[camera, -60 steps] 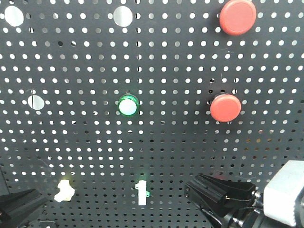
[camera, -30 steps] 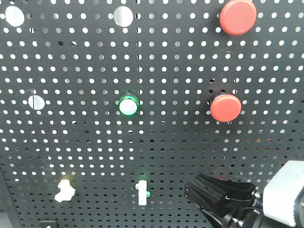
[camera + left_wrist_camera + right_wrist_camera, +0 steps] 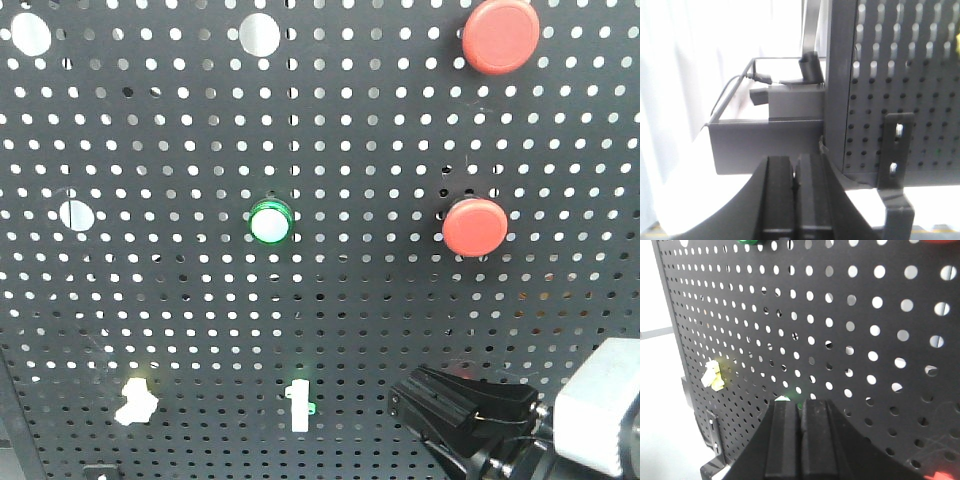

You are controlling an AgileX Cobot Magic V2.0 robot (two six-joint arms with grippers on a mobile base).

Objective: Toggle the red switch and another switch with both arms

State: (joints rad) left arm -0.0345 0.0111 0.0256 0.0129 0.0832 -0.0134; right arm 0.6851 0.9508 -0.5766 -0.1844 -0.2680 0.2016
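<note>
Right gripper [image 3: 440,408] with jaws pressed together at lower right of the pegboard [image 3: 360,330], red switch hidden behind it, left gripper [image 3: 796,181] also closed beside the board's edge, whitish switch [image 3: 135,402] lower left, well apart.

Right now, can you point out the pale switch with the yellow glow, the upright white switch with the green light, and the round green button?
Pale switch [image 3: 135,402]: front view, its body.
Upright white switch [image 3: 298,407]: front view, lever.
Green button [image 3: 270,222]: front view, lit face.
</note>
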